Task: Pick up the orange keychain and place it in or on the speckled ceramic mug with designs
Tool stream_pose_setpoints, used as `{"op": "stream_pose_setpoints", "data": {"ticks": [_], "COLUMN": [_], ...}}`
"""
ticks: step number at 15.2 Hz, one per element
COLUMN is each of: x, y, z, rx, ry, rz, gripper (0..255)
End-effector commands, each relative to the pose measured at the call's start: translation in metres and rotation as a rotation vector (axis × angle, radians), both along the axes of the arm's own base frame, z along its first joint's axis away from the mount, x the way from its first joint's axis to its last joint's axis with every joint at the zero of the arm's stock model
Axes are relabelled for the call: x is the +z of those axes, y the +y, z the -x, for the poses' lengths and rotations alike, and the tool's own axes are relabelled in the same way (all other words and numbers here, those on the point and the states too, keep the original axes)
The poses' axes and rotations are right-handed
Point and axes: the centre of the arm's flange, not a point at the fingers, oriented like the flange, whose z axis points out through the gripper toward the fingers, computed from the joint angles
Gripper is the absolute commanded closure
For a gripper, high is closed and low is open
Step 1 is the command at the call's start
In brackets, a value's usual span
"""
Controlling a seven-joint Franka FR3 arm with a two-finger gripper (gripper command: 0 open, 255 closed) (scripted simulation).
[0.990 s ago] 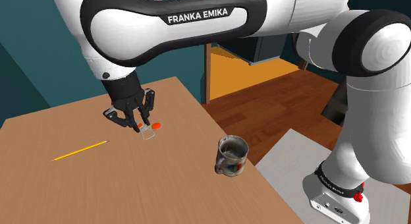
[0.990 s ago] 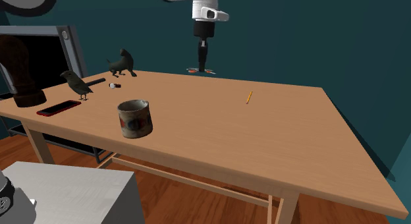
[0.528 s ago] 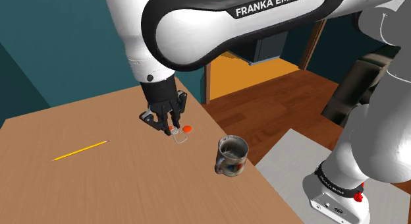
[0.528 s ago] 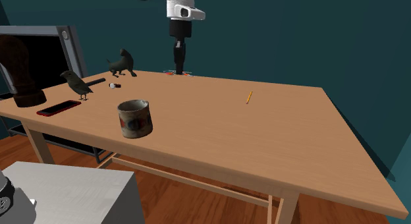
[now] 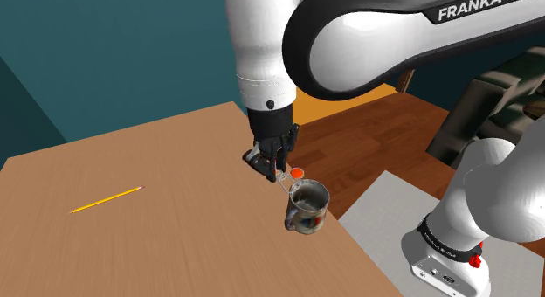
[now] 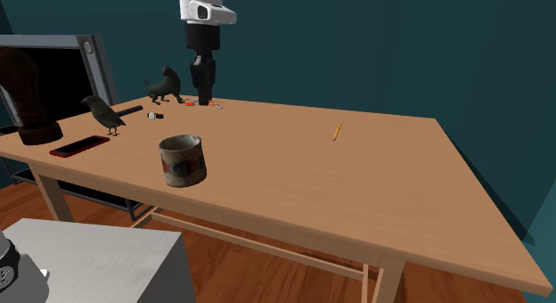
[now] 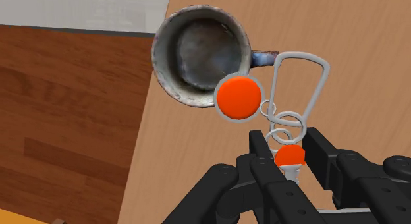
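Note:
My black gripper [image 7: 288, 150] is shut on the orange keychain [image 7: 238, 97], clasping its small orange tab between the fingers [image 7: 260, 147]. An orange disc and a silver clip dangle from the rings, off the wooden table [image 5: 157, 243]. The speckled mug [image 7: 201, 55] stands upright just ahead of the disc, its opening showing. In the shoulder view the gripper [image 5: 278, 171] hangs just up and left of the mug [image 5: 307, 208], with the keychain [image 5: 297, 174] close above its rim. In the second exterior view the gripper [image 6: 204, 101] is beyond the mug [image 6: 183, 160].
An orange pencil [image 5: 106, 199] lies on the table toward the shoulder view's left. At the second exterior view's left stand a bird figure [image 6: 105, 112], a cat figure [image 6: 164, 85], a red phone [image 6: 78, 147] and a dark screen [image 6: 53, 69]. The grey stand [image 6: 98, 257] sits near the table's edge.
The arm has carried the keychain across the table toward the shoulder view's right, from near the pencil side to just beside the mug. The grip stayed shut.

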Motion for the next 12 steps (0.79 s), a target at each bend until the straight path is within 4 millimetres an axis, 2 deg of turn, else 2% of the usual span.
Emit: {"op": "stream_pose_setpoints", "data": {"ticks": [1, 4, 12], "x": [0.0, 0.001, -0.041], "y": [-0.019, -0.042, -0.042], "z": [0.021, 0.048, 0.048], "rx": [-0.001, -0.001, -0.001], "ry": [0.001, 0.001, 0.001], "rz": [-0.001, -0.001, -0.001], "gripper": [255, 255, 255]}}
